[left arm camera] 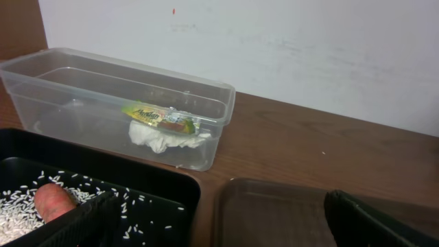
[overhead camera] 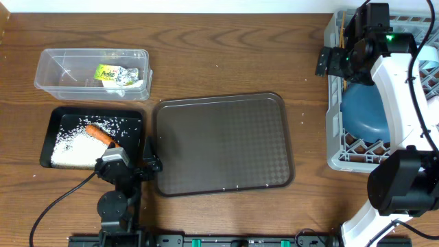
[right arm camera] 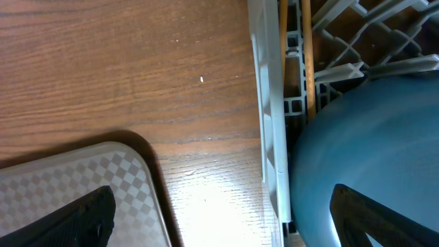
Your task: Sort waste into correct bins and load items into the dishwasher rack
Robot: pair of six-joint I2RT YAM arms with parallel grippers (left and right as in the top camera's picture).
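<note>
In the left wrist view, closest to the lens are the two dark fingers [left arm camera: 75,223] of the left gripper [left arm camera: 223,230]. They are spread wide and hold nothing. One finger hangs over the near corner of the black tray [left arm camera: 137,175], where the carrot [left arm camera: 53,200] lies among the rice [left arm camera: 17,213]. Behind it stands the clear tub [left arm camera: 226,103] with the wrapper [left arm camera: 164,127] inside.

In the right wrist view, the right gripper [right arm camera: 226,219] is also spread and empty. It hangs over the table, between the brown serving tray [right arm camera: 68,178] and the wall of the rack [right arm camera: 267,137]. Inside the rack sits the dark-blue bowl [right arm camera: 370,137], and the chopsticks [right arm camera: 282,55] lie along the wall.

In the overhead view, the waste is in its bins and the rack is loaded. A light-blue piece shows beside the right arm, but I cannot tell which one it is. The serving tray carries only a few white specks.

I judge that the sorting is nearly complete and that the step in hand is to draw both arms back. To do it well, the left gripper can draw straight back, as its fingers are already well above the tray rim. The right gripper should go up before it moves sideways, clear of the rack wall and the chopsticks. There is no reason to close either one.
</note>
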